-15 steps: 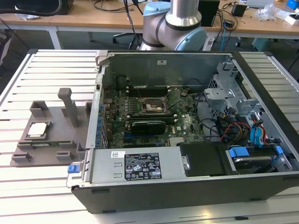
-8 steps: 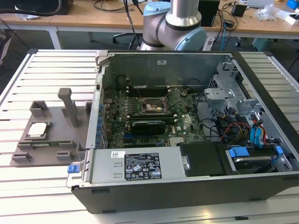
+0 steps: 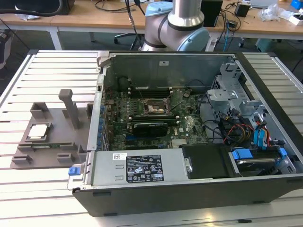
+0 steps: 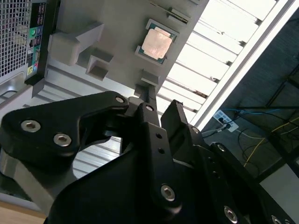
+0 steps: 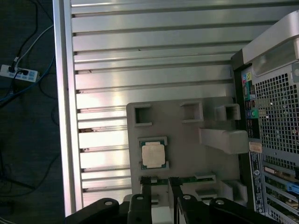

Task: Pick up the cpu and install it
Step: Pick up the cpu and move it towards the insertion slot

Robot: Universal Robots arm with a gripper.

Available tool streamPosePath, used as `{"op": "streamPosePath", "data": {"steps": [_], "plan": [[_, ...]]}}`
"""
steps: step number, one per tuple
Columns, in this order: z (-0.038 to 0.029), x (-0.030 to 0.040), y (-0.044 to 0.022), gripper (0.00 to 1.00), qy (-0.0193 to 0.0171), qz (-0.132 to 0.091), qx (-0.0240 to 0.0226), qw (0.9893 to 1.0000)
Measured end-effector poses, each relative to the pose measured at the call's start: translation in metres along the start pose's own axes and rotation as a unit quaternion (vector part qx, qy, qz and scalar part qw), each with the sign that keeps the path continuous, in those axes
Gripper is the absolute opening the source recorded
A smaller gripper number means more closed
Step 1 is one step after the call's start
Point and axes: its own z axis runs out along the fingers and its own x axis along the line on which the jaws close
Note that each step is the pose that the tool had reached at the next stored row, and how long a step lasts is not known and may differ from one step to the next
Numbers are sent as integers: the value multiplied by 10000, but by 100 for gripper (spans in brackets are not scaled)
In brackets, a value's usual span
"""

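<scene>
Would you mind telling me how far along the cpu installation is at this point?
Nothing looks finished yet. The cpu lies in its recess on the grey fixture plate, outside the computer case. The gripper hangs over the plate near it, open and empty. Pickup and seating in the motherboard socket are not yet done.

The exterior view is overlooking the computer case (image 3: 165, 189) and fixture plate (image 3: 59, 135) from afar, while both wrist views are facing that plate (image 4: 121, 23) (image 5: 187, 144) closer.
</scene>
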Motion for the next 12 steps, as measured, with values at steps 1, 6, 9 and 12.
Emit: {"op": "streamPosePath", "data": {"steps": [1, 6, 9, 12], "plan": [[0, 0, 0, 42, 0, 0, 0, 10000], [0, 1, 0, 61, 0, 0, 0, 10000], [0, 2, 0, 61, 0, 0, 0, 10000], [6, 2, 0, 61, 0, 0, 0, 10000]]}}
